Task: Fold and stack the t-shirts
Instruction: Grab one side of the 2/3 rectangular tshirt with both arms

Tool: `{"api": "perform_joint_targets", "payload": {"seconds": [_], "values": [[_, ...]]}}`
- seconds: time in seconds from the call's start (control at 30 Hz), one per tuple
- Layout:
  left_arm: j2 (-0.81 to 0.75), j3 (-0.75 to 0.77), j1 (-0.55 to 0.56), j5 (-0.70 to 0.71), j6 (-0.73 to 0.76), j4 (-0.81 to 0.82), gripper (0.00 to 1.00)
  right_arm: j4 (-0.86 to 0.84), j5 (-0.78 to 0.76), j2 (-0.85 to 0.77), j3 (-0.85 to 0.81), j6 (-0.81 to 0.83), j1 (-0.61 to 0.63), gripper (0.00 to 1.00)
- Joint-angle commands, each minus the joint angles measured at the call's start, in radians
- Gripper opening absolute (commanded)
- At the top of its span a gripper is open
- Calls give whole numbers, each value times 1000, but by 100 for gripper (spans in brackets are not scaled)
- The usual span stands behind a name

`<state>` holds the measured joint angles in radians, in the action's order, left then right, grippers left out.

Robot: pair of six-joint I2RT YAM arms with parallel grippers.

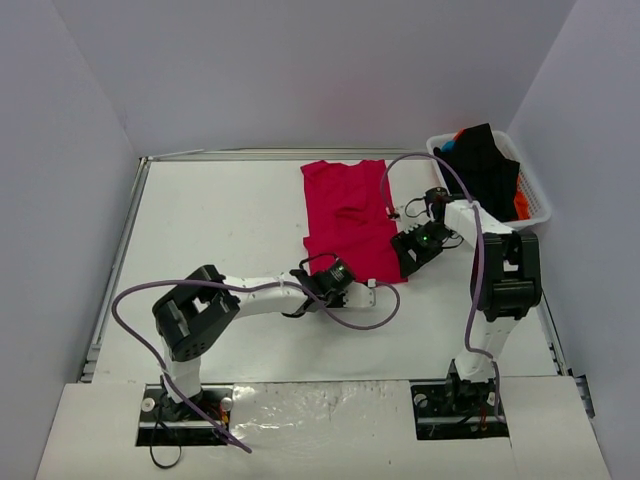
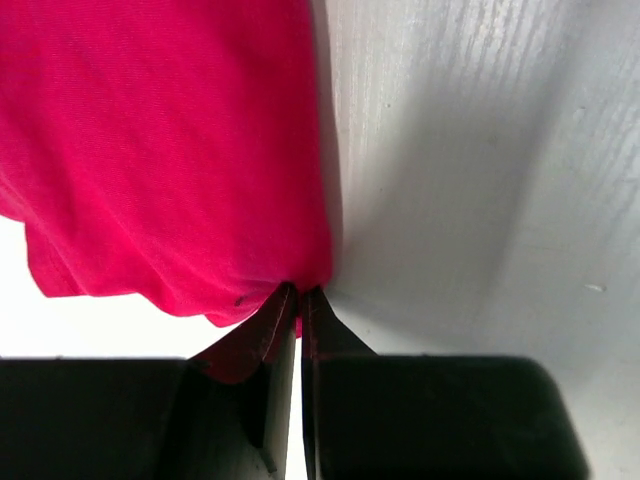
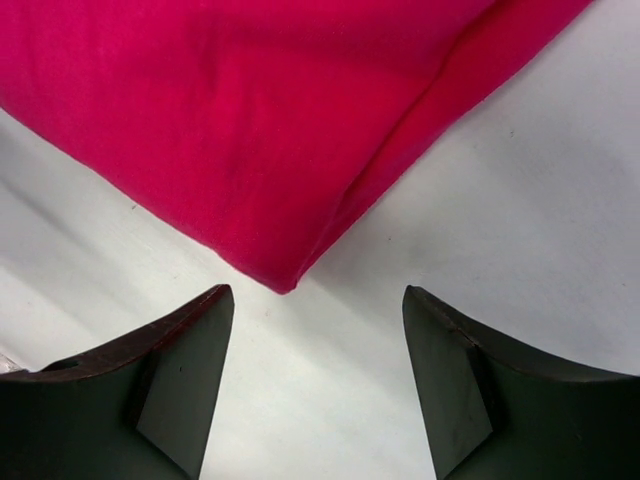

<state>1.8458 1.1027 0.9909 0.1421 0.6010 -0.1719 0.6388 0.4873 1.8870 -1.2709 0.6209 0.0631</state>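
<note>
Red t-shirt lies flat on table, far-centre.
L gripper: fingers pressed together, pinching the shirt's hem, cloth caught btwn tips.
R gripper: fingers spread, folded corner just ahead of the gap, not touching.
Top view: both grippers cover the near hem.
Basket at far-right table edge: black t-shirt on top, orange/blue scraps under it, prob. more shirts.
White tabletop runs wide left of the shirt to the side rail.
</note>
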Motion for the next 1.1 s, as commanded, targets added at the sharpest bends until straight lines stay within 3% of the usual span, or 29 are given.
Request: {"api": "perform_joint_targets", "payload": {"seconds": [0.0, 0.33, 0.43, 0.7, 0.8, 1.07], "values": [[-31, 37, -14, -128, -23, -148, 2, 45, 23, -78, -5, -3, 0, 64], [-158, 17, -60, -352, 45, -366, 2, 47, 175, -297, 103, 154, 0, 63], [-171, 13, -90, -406, 39, -390, 2, 35, 224, -400, 182, 275, 0, 66], [-181, 40, -208, -616, 45, -505, 2, 1, 224, -560, 303, 405, 6, 72], [-178, 62, -254, -735, 43, -551, 2, -13, 252, -581, 321, 427, 27, 71], [-157, 88, -284, -822, 22, -571, 2, -42, 182, -548, 343, 412, 199, 61]]}}
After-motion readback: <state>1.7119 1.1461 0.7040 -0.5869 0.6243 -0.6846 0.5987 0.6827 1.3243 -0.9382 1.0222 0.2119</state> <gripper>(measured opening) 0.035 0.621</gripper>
